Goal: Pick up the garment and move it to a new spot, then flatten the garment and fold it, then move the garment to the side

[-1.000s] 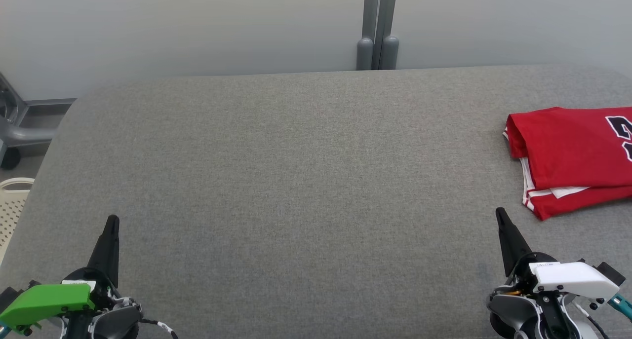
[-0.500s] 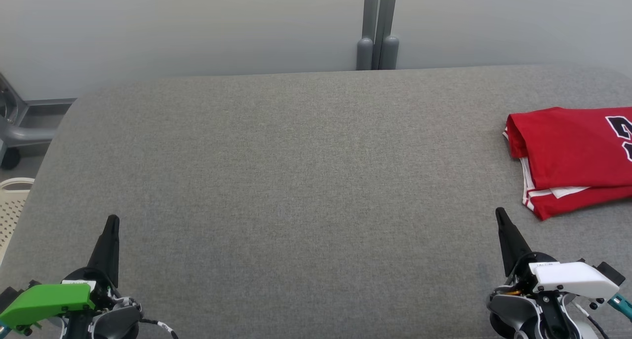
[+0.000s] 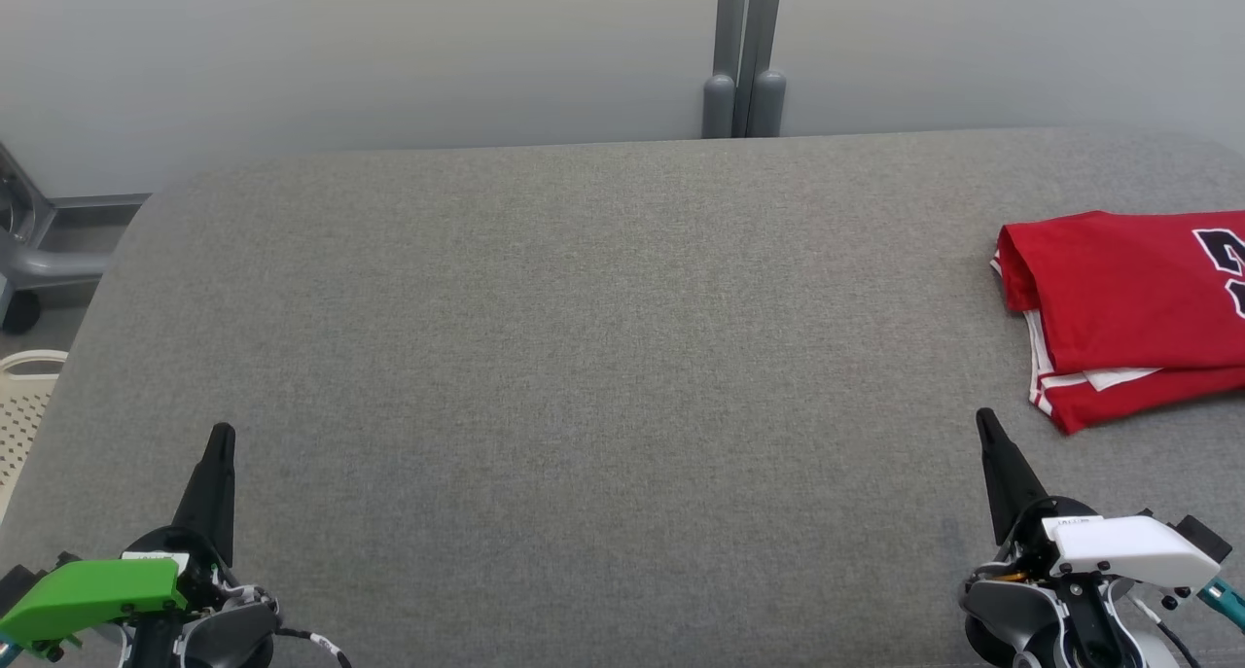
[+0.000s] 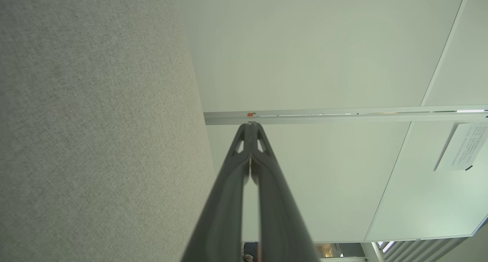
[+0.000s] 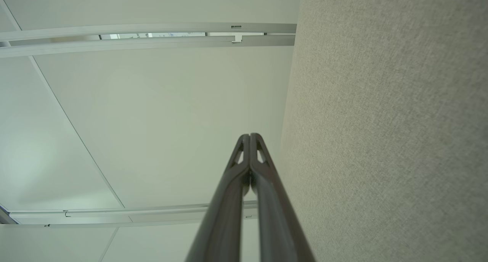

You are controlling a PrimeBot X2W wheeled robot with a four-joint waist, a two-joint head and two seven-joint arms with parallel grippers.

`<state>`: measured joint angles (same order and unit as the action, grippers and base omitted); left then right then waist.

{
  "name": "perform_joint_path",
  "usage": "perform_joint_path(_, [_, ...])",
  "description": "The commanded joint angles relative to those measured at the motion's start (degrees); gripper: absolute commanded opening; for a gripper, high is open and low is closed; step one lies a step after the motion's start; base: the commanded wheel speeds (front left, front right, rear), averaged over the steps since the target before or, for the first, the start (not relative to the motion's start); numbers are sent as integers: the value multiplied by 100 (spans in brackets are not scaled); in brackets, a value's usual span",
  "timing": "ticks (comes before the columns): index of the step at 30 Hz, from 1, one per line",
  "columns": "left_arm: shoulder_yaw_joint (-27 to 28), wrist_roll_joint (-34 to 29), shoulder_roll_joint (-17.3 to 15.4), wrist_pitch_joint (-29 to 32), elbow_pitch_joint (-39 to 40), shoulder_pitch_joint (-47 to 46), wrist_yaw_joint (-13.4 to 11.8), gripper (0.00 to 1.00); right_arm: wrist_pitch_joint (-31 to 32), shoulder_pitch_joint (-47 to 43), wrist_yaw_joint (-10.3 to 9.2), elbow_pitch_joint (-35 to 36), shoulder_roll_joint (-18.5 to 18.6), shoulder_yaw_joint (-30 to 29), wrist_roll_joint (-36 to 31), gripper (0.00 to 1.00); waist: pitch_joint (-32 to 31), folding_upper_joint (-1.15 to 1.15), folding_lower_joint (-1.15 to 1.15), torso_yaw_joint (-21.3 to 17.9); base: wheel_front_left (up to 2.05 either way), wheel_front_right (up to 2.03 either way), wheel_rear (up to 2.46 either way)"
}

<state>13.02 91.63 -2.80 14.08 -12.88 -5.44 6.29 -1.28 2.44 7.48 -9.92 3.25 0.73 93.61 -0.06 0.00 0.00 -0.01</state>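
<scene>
Your left gripper (image 3: pixel 222 433), at seven o'clock, is pressed together, empty. Your right gripper (image 3: pixel 985 420), at five o'clock, also pressed together, is nearer: the folded red garment (image 3: pixel 1119 303) lies at its two o'clock, long axis across the table (image 3: pixel 584 357).

A grey fabric-topped table (image 3: pixel 622 357) spreads across the middle; pale, evenly lit wall panels (image 3: pixel 340 55) stand behind it, joined at 12 o'clock by a grey post (image 3: pixel 744 55); at 9 o'clock stand a grey wheeled metal frame (image 3: pixel 58 260) and a cream perforated basket (image 3: pixel 21 405).
</scene>
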Motion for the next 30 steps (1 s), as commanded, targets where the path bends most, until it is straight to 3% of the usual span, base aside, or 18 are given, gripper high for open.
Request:
perform_joint_path(1, [20, 12, -14, 10, 20, -96, 28, 0, -14, 28, 2, 24, 30, 5, 17, 0, 0, 0, 0, 0, 0, 0, 0])
perform_joint_path(30, [19, 12, -14, 10, 19, -96, 28, 0, -30, 26, 2, 25, 48, 24, 39, 0, 0, 0, 0, 0, 0, 0, 0])
